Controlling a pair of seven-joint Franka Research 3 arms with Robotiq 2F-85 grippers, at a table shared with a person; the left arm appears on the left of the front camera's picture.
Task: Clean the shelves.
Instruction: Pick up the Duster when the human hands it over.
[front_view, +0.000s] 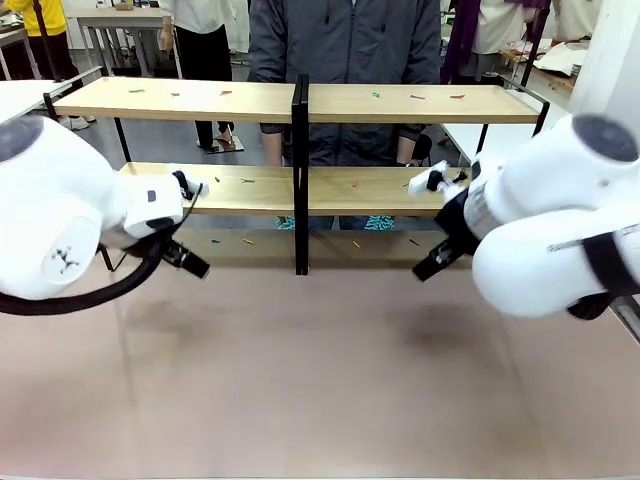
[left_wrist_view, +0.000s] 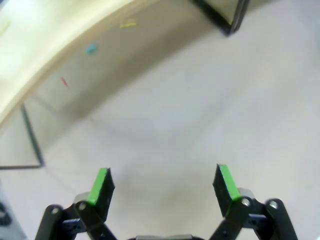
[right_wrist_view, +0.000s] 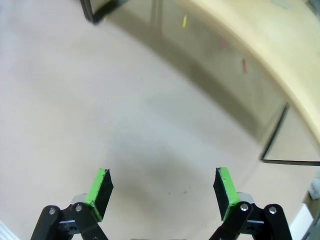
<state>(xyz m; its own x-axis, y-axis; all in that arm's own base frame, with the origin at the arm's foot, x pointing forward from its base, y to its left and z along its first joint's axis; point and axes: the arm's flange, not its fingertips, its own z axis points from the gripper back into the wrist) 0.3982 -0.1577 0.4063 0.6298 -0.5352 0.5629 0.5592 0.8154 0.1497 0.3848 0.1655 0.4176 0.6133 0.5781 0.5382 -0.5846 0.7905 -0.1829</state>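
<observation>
From the front, the shelves (front_view: 230, 100) span the far side of the surface (front_view: 320, 380), coloured scraps (front_view: 222, 93) dotting both boards. Left wrist view: the left gripper (left_wrist_view: 162, 182) hovers over bare surface, fingers spread and empty. Right wrist view: the right gripper (right_wrist_view: 162, 185) likewise — a hasty reach under the lower board could clip its black frame or scatter scraps.

The shelves (front_view: 340, 105) stood across the far side of the table (front_view: 320, 380), with a person (front_view: 345, 40) behind. Scraps (front_view: 247, 181) lay on both boards and beneath. The left gripper (front_view: 190, 262) hung before the left end, the right gripper (front_view: 434, 264) before the right.
</observation>
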